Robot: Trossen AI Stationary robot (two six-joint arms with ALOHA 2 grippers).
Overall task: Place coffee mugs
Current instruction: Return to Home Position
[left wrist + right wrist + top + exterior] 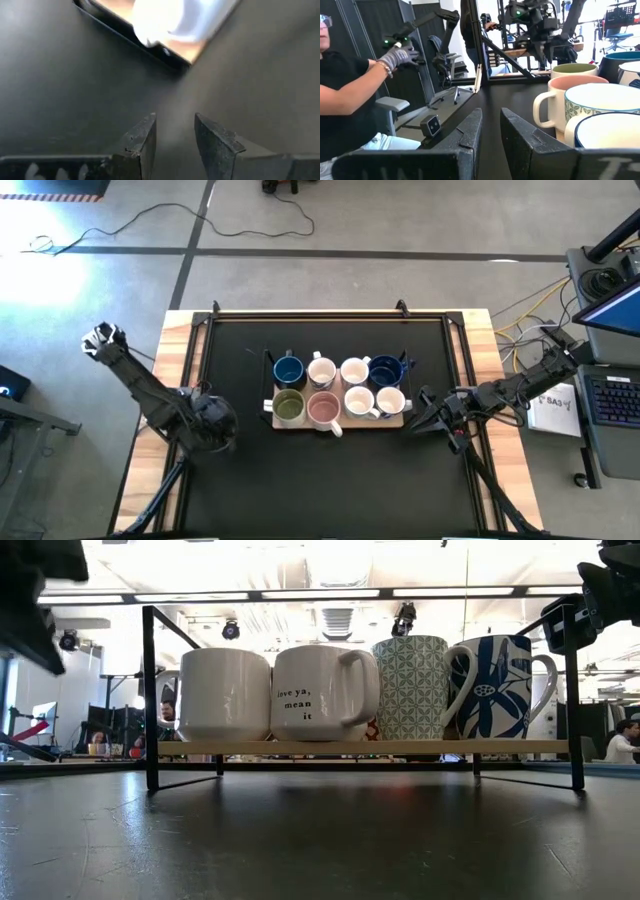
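Eight coffee mugs stand upright in two rows of four on a light wooden board (400, 423) inside a black wire frame at the table's middle. The far row is blue (288, 368), white (321, 370), white (355, 370), blue (385, 370). The near row is olive inside (289, 407), pink inside (323, 410), white (358, 400), white (390, 402). My left gripper (225, 430) (175, 130) hangs open over bare tabletop left of the board, tipped downward. My right gripper (418, 418) (490, 117) stands level just right of the board, open by a narrow gap, with nothing between its fingers.
The low view shows the near row on the board (400, 747): a white mug (225, 690), a lettered one (310, 690), a green-patterned one (410, 685) and a blue-flowered one (495, 685). Bare black tabletop lies in front. A seated person (350, 95) is beyond the table.
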